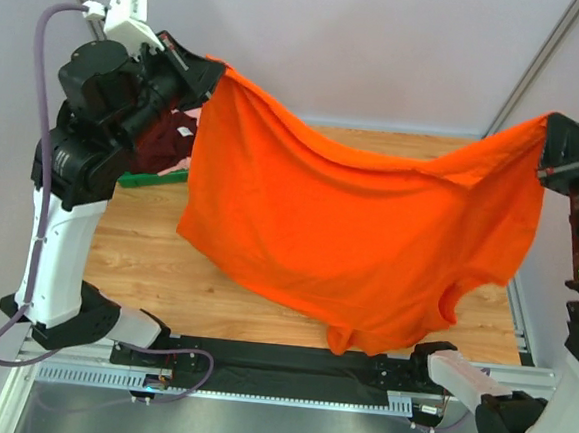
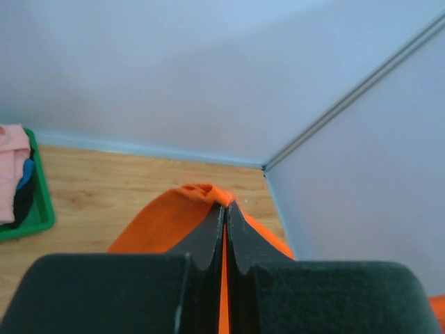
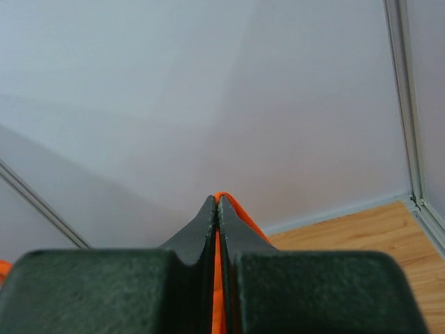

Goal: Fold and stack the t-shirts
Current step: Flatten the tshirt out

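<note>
A bright orange t-shirt [image 1: 338,240] hangs spread in the air above the table, stretched between both arms. My left gripper [image 1: 213,70] is shut on its upper left corner; in the left wrist view orange cloth [image 2: 177,216] bunches at the closed fingertips of that gripper [image 2: 225,206]. My right gripper [image 1: 548,122] is shut on the upper right corner, and a strip of orange cloth [image 3: 240,212] shows between the pressed fingers of the gripper [image 3: 217,200]. A dark maroon t-shirt [image 1: 163,141] and a light pink t-shirt [image 2: 12,170] lie in the bin behind the left arm.
A green plastic bin [image 2: 43,209] with clothes stands at the table's back left. The wooden table top [image 1: 166,257] lies under the hanging shirt. White walls close in behind and to the right, with a metal post [image 2: 361,87] in the corner.
</note>
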You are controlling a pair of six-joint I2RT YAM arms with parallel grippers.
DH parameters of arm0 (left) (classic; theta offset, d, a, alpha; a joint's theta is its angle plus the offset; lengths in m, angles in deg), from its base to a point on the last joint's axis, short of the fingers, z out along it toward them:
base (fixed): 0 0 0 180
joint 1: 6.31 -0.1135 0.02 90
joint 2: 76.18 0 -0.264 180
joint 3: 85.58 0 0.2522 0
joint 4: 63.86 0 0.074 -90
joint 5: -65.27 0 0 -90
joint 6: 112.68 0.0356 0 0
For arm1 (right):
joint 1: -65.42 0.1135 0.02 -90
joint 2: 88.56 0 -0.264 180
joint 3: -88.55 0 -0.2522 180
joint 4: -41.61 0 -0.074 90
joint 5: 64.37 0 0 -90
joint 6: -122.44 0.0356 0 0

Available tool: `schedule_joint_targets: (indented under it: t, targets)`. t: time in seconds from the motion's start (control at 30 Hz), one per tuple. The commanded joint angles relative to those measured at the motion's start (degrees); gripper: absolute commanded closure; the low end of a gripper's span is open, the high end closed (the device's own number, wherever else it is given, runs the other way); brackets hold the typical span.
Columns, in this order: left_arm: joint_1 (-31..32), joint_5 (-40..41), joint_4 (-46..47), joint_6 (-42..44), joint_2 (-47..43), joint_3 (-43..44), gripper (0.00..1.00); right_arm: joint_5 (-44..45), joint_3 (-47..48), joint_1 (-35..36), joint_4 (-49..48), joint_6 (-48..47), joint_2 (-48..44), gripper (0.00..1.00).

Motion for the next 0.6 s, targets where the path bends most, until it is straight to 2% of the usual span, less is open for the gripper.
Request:
schedule_joint_targets:
  t: [0.0, 0.03, 0.07, 0.1, 0.17, 0.2, 0.4, 0.47, 0.57]
  targets:
    - [0.3, 5.4, 2.3, 4.4, -5.5, -2.1, 1.00, -0.2, 4.5, 0.2, -2.5, -3.7, 0.4, 1.00]
    - [0.3, 6.4, 2.7, 5.5, -5.6, -3.2, 1.00, 0.1, 7.2, 0.1, 0.4, -4.0, 1.5, 1.00]
    - [0.3, 5.8, -0.8, 5.8, -5.2, 0.1, 1.00, -1.9, 10.3, 0.2, 3.1, -4.2, 2.1, 1.00]
    - [0.3, 4.8, -1.8, 5.8, -5.5, 0.8, 1.00, -1.8, 10.3, 0.2, 1.8, -4.5, 0.6, 1.00]
    - [0.3, 3.4, 5.3, 5.0, -10.8, -8.3, 1.00, 3.9, -1.8, 0.2, -6.9, -6.5, -5.2, 1.00]
    - [0.3, 3.4, 5.4, 5.0, -11.6, -8.3, 1.00, 3.9, -1.9, 0.2, -7.0, -6.5, -5.5, 1.00]
    - [0.4, -1.1, 6.2, 2.7, -15.2, -13.4, 1.00, 6.1, 4.5, 0.3, -1.4, -6.6, -5.9, 1.00]
    - [0.4, 0.7, 8.8, 2.5, -18.6, -17.3, 1.00, 6.5, 2.9, 0.2, -4.5, -6.9, -8.9, 1.00]
    - [0.4, 4.6, 6.6, 4.2, -18.7, -16.8, 1.00, 6.6, 0.5, 0.2, -5.3, -8.7, -9.2, 1.00]
